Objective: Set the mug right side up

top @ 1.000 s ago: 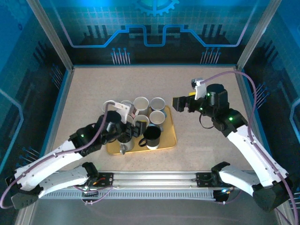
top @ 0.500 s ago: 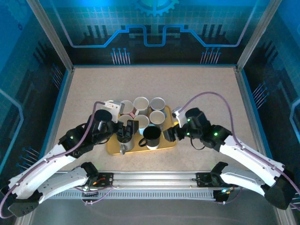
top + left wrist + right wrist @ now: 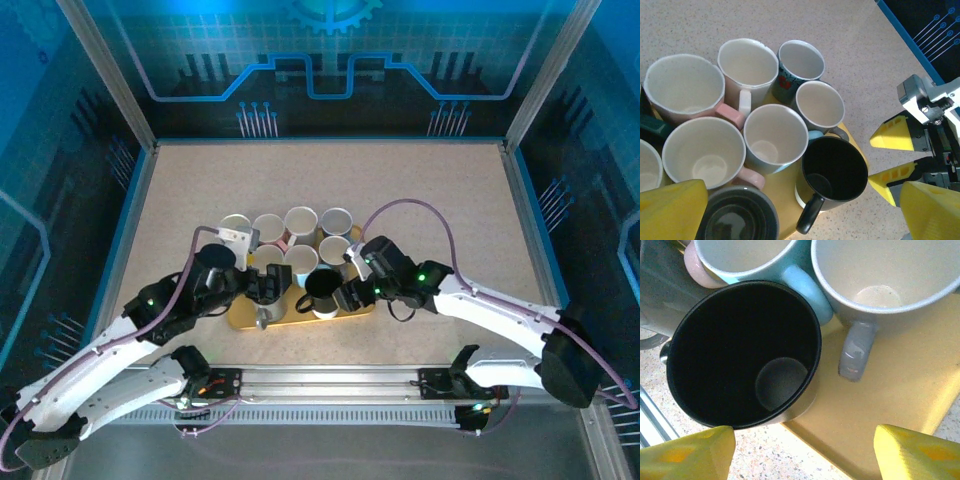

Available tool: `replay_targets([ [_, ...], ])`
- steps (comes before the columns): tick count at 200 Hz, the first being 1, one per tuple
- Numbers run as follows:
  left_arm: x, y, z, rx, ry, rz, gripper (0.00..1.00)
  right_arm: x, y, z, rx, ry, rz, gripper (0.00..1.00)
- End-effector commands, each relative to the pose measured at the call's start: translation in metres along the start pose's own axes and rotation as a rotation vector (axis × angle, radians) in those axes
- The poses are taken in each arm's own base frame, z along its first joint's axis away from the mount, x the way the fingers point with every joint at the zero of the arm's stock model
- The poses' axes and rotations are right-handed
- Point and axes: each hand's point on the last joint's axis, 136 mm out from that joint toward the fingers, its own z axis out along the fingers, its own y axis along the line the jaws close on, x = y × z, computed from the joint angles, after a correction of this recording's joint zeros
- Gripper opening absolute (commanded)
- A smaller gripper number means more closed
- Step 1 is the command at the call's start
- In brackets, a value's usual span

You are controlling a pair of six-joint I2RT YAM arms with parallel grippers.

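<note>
The black mug [image 3: 740, 350] stands mouth-up at the near edge of the yellow tray [image 3: 900, 390], so the turn appears complete; the right gripper [image 3: 805, 450] and left gripper [image 3: 800, 210] stand close together, holding nothing.

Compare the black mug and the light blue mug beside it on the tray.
The black mug is dark inside and out; the light blue mug is white inside. The black mug stands at the edge of the tray, the light blue mug further in among other mugs. The black mug's handle points toward the grey mug beside it; the light blue mug's handle points at the black mug. Both stand upright, mouths up, empty.
</note>
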Motion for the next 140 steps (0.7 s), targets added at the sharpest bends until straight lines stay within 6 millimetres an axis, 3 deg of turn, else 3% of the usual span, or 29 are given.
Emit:
replay_targets([
  [1,0.006,0.004,-0.001,-0.001,0.005,-0.028,0.99,-0.020,0.012,-0.005,-0.014,-0.057,-0.009,0.74],
  [26,0.008,0.005,-0.001,0.003,0.009,-0.027,0.99,-0.012,0.004,-0.008,0.019,-0.055,-0.014,0.73],
  [69,0.016,0.002,0.002,0.026,0.034,-0.058,0.99,0.023,-0.001,-0.010,0.004,-0.023,0.084,0.71],
  [91,0.018,0.003,0.002,0.028,0.037,-0.068,0.99,0.041,0.009,-0.011,-0.063,-0.020,0.125,0.52],
  [119,0.019,0.003,0.004,0.034,0.028,-0.081,0.99,0.044,0.026,0.000,-0.164,-0.022,0.235,0.07],
  [140,0.017,0.002,0.005,0.036,0.022,-0.081,0.99,0.038,0.042,0.015,-0.309,-0.057,0.445,0.00],
])
